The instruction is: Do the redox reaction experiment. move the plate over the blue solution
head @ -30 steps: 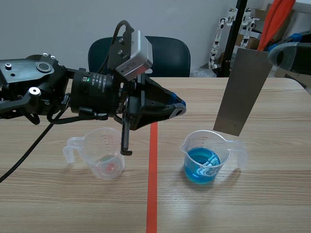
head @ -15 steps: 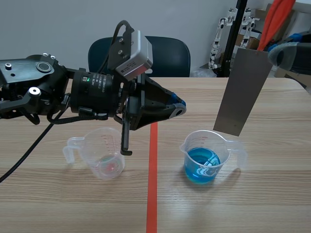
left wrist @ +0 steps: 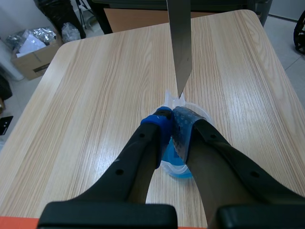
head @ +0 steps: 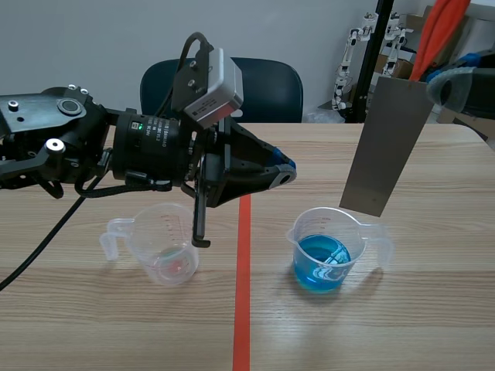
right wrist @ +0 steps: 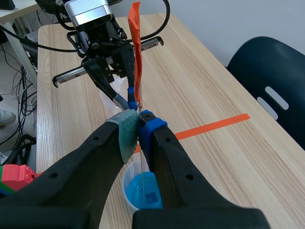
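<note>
A clear beaker of blue solution (head: 325, 253) stands right of the orange-red tape line. A grey metal plate (head: 387, 143) hangs upright, its lower edge just above the beaker's far rim. My right gripper (head: 456, 83) is shut on the plate's top. In the right wrist view the plate (right wrist: 136, 62) shows edge-on between that gripper's (right wrist: 138, 119) fingers, with the blue beaker (right wrist: 142, 192) beneath. My left gripper (head: 285, 175) hovers shut and empty left of the blue beaker. In the left wrist view its tips (left wrist: 172, 114) point at the blue beaker (left wrist: 181, 167) and the plate (left wrist: 180, 43).
A second clear beaker (head: 158, 249) with reddish residue stands left of the tape line under the left arm; it also shows in the right wrist view (right wrist: 108, 98). A dark chair (head: 263, 89) stands behind the table. The table's right edge lies well beyond the plate.
</note>
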